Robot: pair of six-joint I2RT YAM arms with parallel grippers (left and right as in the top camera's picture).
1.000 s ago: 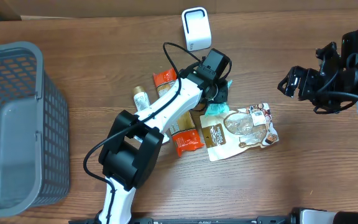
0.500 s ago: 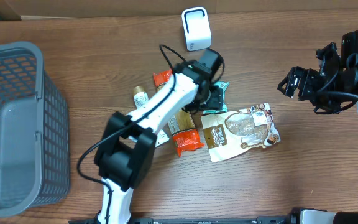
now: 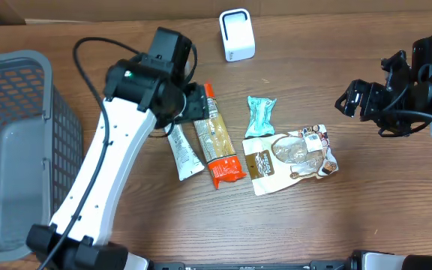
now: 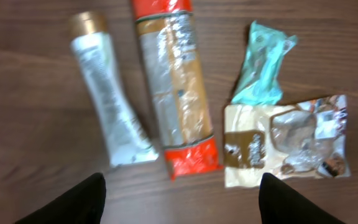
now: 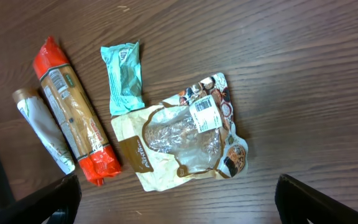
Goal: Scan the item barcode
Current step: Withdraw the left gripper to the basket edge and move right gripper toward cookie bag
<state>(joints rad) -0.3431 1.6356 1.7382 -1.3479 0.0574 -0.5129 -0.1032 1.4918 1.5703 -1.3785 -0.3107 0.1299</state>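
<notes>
The left claw [image 4: 179, 202], open and empty, is being drawn back from the packet [image 3: 260, 116] now lying on the desk [image 3: 366, 217]. The right claw [image 5: 182, 199] is being kept wide open, empty.

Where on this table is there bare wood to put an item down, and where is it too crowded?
Free: the wood between the scanner and the right gripper, and the near strip below the beige pouch. Crowded: mid-table, where tube, orange packet, teal wrapper and pouch lie close together.
</notes>
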